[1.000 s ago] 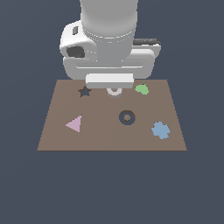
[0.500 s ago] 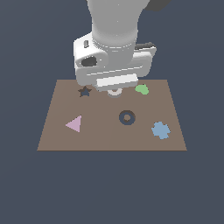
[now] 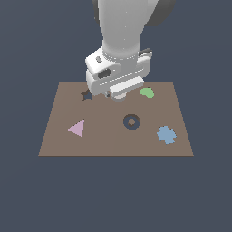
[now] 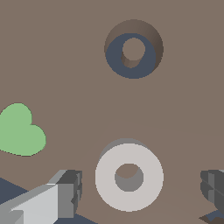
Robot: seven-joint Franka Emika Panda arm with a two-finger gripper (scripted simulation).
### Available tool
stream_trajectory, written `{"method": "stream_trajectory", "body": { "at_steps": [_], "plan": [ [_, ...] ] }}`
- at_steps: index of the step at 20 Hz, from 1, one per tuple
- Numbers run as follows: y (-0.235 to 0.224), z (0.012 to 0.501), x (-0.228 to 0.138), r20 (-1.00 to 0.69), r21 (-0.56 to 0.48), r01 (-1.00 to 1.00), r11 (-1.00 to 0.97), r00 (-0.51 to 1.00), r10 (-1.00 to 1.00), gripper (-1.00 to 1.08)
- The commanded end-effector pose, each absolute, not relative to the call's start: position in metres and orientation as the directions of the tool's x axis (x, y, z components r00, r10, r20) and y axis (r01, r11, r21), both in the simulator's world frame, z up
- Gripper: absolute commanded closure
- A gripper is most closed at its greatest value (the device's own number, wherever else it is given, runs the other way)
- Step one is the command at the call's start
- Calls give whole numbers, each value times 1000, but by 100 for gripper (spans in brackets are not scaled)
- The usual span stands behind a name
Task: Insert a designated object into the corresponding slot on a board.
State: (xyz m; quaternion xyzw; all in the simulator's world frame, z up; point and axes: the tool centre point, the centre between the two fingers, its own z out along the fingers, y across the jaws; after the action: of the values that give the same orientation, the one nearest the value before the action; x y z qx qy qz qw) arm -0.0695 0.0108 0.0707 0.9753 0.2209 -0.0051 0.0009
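Note:
The whitish-beige ring (image 4: 129, 177) lies flat on the brown board (image 3: 108, 140), between my gripper's two fingers. My gripper (image 4: 140, 190) is open; one finger (image 4: 65, 192) and the other finger (image 4: 214, 188) stand on either side of the ring with a gap to each. In the exterior view my gripper (image 3: 118, 94) is low over the far middle of the board and hides part of the ring. The dark navy ring-shaped slot (image 3: 132, 121) with a brown centre is empty, a short way nearer the front; it also shows in the wrist view (image 4: 133, 49).
A green blob (image 3: 147, 93) lies just to the exterior view's right of the gripper and shows in the wrist view (image 4: 19, 131). A dark star recess (image 3: 86, 95) is to its left. A pink triangle (image 3: 77, 128) and a blue cross (image 3: 166, 134) lie nearer the front.
The hand has come down over the ring and now covers part of it in the exterior view. The ring and the other shapes have not moved.

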Motion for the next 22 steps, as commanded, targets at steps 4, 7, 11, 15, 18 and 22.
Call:
{"method": "stream_trajectory", "body": {
  "at_steps": [4, 7, 11, 15, 18, 22],
  "plan": [
    [11, 56, -79, -2, -1, 503, -865, 865, 503, -92],
    [11, 52, -81, 0, -1, 521, -854, 854, 521, -92],
    [11, 51, -82, -1, -1, 523, -853, 853, 523, -92],
    [11, 46, -82, -1, -1, 523, -852, 852, 523, -92],
    [11, 37, -82, 0, 0, 525, -851, 851, 525, -92],
    [10, 30, -82, 0, 0, 527, -850, 850, 527, -92]
  ]
}}
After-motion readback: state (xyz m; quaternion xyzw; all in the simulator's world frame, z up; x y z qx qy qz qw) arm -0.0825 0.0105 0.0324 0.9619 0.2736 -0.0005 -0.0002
